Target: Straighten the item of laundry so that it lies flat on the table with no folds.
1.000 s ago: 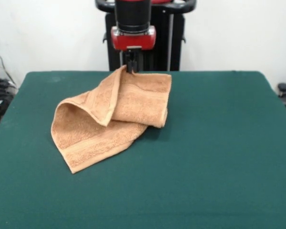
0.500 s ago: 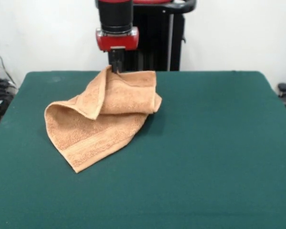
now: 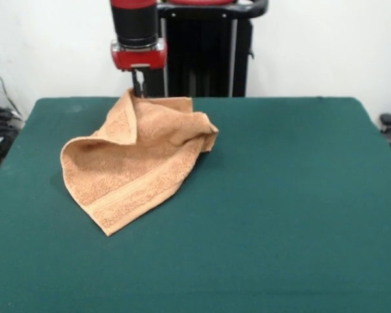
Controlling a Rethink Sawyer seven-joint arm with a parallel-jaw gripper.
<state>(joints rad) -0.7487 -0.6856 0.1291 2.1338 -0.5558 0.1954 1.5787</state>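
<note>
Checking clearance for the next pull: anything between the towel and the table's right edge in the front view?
Nothing. In the front view, the stretch from the towel to the right edge of the table is bare green felt. The gripper grips the towel's raised far corner.

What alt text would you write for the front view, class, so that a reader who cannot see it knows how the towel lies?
A tan-orange terry hand towel lies crumpled and folded over itself on a dark green table, its far corner lifted by the gripper of a red and black robot arm coming down from above. The pedestal stands behind the table against a white wall.
</note>
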